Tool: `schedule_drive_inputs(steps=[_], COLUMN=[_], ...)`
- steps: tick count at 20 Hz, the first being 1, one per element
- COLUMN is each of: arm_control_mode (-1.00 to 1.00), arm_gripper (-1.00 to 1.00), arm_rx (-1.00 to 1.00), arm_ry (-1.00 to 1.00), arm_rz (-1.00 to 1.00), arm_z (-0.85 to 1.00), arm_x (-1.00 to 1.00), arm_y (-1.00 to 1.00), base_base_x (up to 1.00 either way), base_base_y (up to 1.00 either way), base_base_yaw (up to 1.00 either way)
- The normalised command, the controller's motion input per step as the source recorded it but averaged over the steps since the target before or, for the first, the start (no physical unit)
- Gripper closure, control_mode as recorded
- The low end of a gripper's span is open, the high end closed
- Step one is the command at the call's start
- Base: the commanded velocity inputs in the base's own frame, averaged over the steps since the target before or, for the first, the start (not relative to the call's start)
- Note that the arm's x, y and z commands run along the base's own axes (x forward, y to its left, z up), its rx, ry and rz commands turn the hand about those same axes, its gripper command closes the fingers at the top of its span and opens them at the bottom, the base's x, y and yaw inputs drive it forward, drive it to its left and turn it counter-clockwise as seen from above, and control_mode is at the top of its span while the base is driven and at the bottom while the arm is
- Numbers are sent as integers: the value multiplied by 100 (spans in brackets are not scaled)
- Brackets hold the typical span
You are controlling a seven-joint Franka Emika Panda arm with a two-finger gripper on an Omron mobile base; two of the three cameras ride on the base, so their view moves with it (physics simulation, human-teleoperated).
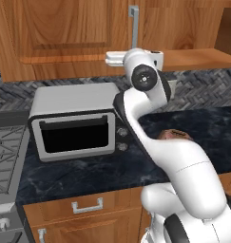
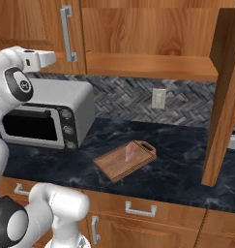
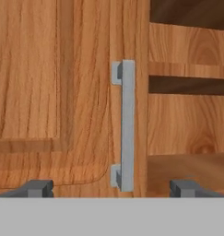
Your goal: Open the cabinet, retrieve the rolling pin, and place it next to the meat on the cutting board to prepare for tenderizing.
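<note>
Dark marble counter, cabinet [image 2: 153,34] half open above it.
Right door swung wide, left door shut; the gripper [image 3: 111,188], jaws spread wide and empty, faces that door's handle [image 3: 126,124]. Meat [image 2: 130,151] waits on the cutting board [image 2: 116,167] right of the toaster oven [image 2: 49,114]. Rolling pin unseen, so fetching and placing remain.

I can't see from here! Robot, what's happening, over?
Gripper open, facing closed left cabinet door's handle. Right door swung open. Meat on cutting board. Nothing in the way.
</note>
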Motion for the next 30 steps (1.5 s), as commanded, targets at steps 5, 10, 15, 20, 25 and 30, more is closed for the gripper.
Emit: schedule_drive_inputs(steps=[5,10,15,20,25,30], arm_control_mode=[-100,-100,-100,-100,-100,-100], arm_gripper=[-100,-100,-100,-100,-100,-100], arm_rx=[-9,-2,0,0,0,0], arm_ry=[-12,-15,-4,3,1,0], arm_rz=[4,5,2,0,0,0], arm_z=[0,0,0,0,0,0], arm_x=[15,18,28,57,51,33], arm_y=[-14,-12,-8,-7,-12,-11], base_base_x=[0,0,0,0,0,0], base_base_y=[0,0,0,0,0,0], base_base_yaw=[0,0,0,0,0,0])
